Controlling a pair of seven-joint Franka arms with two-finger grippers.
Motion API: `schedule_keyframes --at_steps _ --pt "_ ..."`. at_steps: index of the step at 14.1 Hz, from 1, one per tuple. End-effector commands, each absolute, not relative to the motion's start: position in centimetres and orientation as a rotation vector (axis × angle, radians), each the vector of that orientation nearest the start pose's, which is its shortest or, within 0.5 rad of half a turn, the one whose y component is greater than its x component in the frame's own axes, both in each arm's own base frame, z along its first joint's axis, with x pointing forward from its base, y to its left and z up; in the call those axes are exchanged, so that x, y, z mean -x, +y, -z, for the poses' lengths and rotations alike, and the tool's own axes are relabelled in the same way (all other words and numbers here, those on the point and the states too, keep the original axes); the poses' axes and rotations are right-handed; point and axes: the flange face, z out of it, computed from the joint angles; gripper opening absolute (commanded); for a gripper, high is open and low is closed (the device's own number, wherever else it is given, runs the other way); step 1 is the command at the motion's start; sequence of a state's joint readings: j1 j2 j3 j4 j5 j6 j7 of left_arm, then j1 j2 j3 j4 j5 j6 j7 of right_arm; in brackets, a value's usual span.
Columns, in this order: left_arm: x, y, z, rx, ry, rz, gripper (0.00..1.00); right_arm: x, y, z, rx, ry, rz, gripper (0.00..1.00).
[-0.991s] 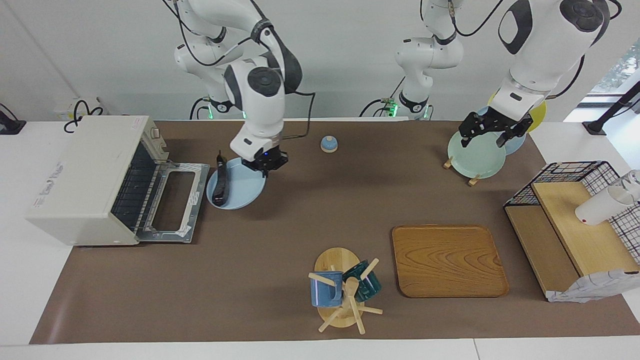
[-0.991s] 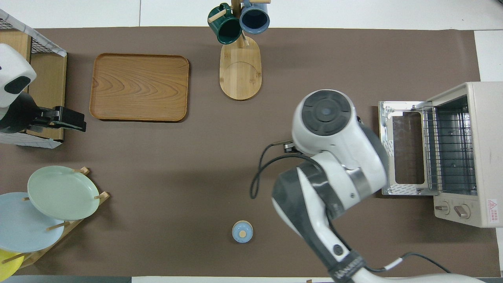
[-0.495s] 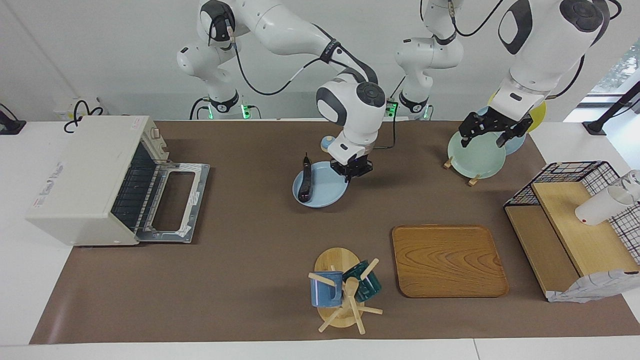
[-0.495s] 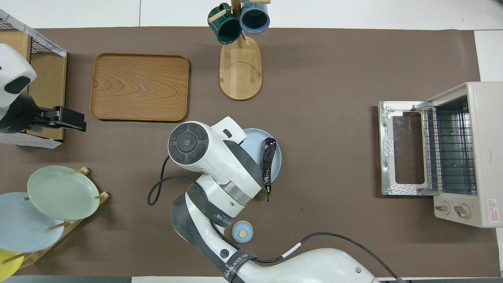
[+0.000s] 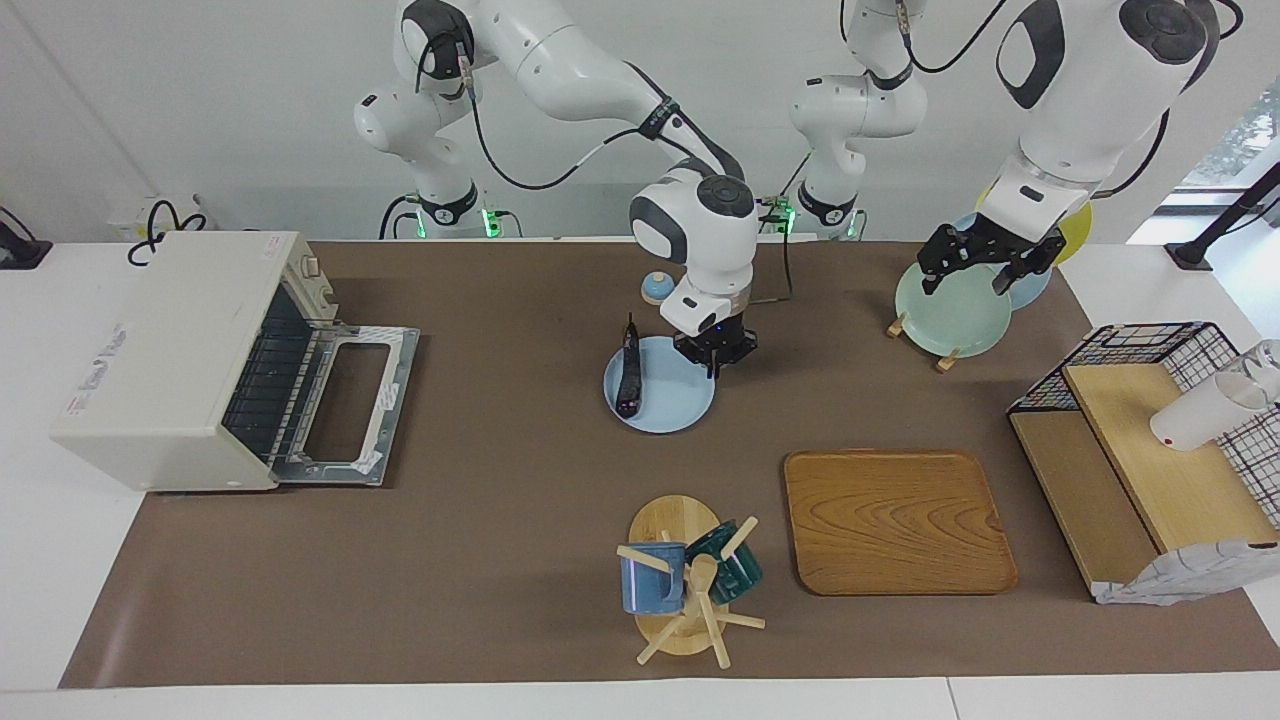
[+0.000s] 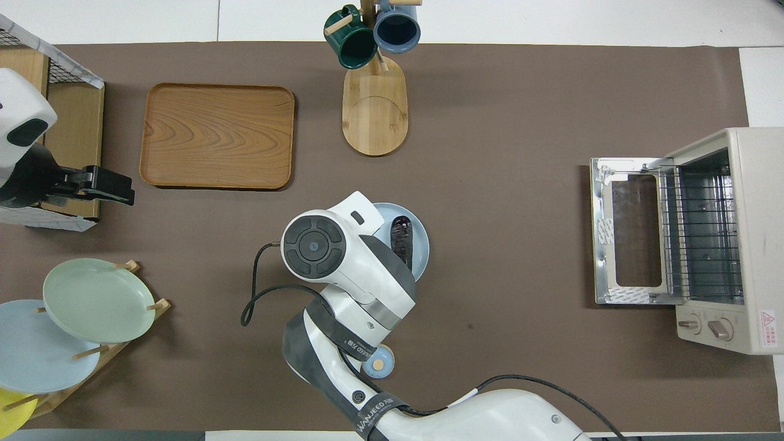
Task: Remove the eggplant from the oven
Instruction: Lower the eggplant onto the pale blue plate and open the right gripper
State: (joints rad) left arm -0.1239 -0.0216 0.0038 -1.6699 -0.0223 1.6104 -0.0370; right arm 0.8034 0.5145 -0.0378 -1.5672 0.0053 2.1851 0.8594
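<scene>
The dark purple eggplant (image 5: 629, 378) (image 6: 402, 239) lies on a light blue plate (image 5: 678, 408) (image 6: 421, 250) that rests on the mat in the middle of the table. My right gripper (image 5: 715, 355) is at the plate's rim, on the side toward the left arm's end; in the overhead view the arm's own wrist hides it. The cream oven (image 5: 160, 340) (image 6: 750, 245) stands at the right arm's end with its door (image 5: 345, 405) folded down and its wire rack bare. My left gripper (image 5: 965, 278) (image 6: 122, 188) waits open high beside the wire basket, holding nothing.
A small blue bell (image 5: 657, 288) sits close to the plate, nearer to the robots. A mug tree (image 5: 685, 580) and a wooden tray (image 5: 897, 520) lie farther out. The plate rack (image 5: 950, 310) and a wire basket (image 5: 1140, 450) with a white cup occupy the left arm's end.
My right arm has carried the plate with the eggplant from in front of the oven door to the table's middle and brought it down onto the mat. The left arm has not moved.
</scene>
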Motion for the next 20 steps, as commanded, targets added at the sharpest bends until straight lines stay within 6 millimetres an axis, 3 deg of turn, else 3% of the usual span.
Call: schedule_keyframes --at_steps 1,2,4,5,7,10,11,14,20 --pt "-53.9 -6.5 -59.5 3.158 0.126 -0.051 1.00 -53.8 43.8 -39.1 3.092 0.181 0.087 0.19" --pt "-53.9 -6.4 -59.5 3.158 0.124 -0.051 1.00 -54.9 40.7 -40.7 3.107 0.170 0.066 0.18" --pt "-53.9 -6.4 -59.5 3.158 0.124 -0.051 1.00 -56.5 33.3 -41.9 3.168 0.124 -0.053 0.04" --pt "-53.9 -6.5 -59.5 3.158 0.126 -0.051 1.00 -56.3 29.7 -41.6 3.185 0.109 -0.108 0.00" --pt "-53.9 -6.5 -59.6 3.158 0.126 -0.049 1.00 -55.0 23.6 -40.2 3.244 0.037 -0.171 0.00" --pt "-53.9 -6.5 -59.5 3.158 0.126 -0.051 1.00 -55.5 13.1 -36.7 3.280 -0.012 -0.224 0.00" --pt "-53.9 -6.5 -59.5 3.158 0.126 -0.051 1.00 -54.8 10.7 -35.5 3.272 -0.029 -0.234 0.00" --pt "-53.9 -6.5 -59.5 3.158 0.126 -0.051 1.00 -53.1 6.4 -32.3 3.259 -0.066 -0.183 0.00" --pt "-53.9 -6.5 -59.5 3.158 0.124 -0.051 1.00 -52.8 3.4 -31.1 3.246 -0.124 -0.179 0.00"
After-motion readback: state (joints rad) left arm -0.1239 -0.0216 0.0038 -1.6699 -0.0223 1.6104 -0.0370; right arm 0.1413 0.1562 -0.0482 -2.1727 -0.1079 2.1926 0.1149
